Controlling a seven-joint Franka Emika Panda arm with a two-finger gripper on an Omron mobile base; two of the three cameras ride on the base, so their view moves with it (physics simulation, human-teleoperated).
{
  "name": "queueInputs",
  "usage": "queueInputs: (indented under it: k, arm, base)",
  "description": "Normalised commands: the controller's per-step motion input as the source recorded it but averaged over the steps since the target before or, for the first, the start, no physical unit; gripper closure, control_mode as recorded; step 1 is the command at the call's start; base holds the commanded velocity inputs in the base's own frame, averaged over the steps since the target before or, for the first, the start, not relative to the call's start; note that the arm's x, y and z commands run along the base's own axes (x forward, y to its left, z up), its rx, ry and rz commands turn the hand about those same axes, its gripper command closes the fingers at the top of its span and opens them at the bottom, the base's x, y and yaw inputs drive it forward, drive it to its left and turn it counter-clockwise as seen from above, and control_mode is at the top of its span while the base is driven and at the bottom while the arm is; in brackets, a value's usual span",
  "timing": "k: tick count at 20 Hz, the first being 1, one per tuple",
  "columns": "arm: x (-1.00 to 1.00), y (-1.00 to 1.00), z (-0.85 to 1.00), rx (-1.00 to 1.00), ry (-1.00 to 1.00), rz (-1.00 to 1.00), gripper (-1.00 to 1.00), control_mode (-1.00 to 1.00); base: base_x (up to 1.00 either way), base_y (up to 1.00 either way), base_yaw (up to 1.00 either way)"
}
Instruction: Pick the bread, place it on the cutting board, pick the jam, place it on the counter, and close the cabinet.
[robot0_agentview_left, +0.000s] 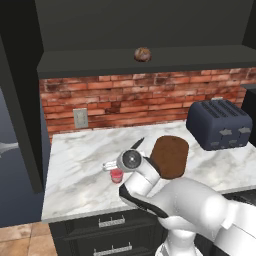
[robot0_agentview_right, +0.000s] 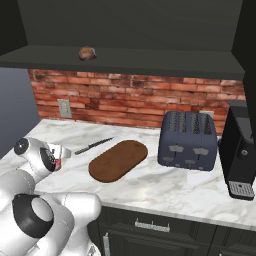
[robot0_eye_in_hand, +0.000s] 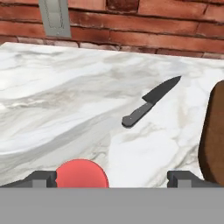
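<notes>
Jaws apart, low over the surface (robot0_agentview_left: 80, 165), tips above the jam (robot0_eye_in_hand: 82, 173); jar cut off by the frame's lower edge. Knife (robot0_eye_in_hand: 151, 102) ahead. Cutting board (robot0_agentview_right: 118, 160) to the right, slightly hidden by the arm in the left base view. Bread (robot0_agentview_left: 142, 54) up in the open cabinet (robot0_agentview_left: 140, 62).

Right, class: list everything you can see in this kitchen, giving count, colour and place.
bread: one, mottled brown, on the cabinet shelf
jam: one, red, on the counter
cutting board: one, dark brown, on the counter
knife: one, black, beside the board
toaster: one, dark blue-grey, right of the board
coffee machine: one, black, far right
sockets: two, grey, brick wall
claw: one, dark tips, open above the jam
</notes>
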Motion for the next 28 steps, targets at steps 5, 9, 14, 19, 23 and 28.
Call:
queueInputs:
  k: [5,9,14,19,23,28]
  arm:
    - [-0.13,-0.14,0.32,0.0,-0.02,0.0,-1.0,-1.0]
    - [-0.19,-0.15,0.24,0.0,-0.03,0.0,-1.0,-1.0]
    - [-0.21,-0.14,0.24,0.0,-0.01,0.0,-1.0,-1.0]
    - [-0.21,-0.11,0.24,0.0,0.0,0.0,-1.0,-1.0]
    - [-0.19,-0.09,0.26,0.0,0.0,0.0,-1.0,-1.0]
    - [-0.22,-0.04,0.24,0.0,0.0,0.0,-1.0,-1.0]
  base:
    - [0.0,0.0,0.0]
    - [0.0,0.0,0.0]
    - [0.0,0.0,0.0]
    - [0.0,0.0,0.0]
    - [0.0,0.0,0.0]
    - [0.0,0.0,0.0]
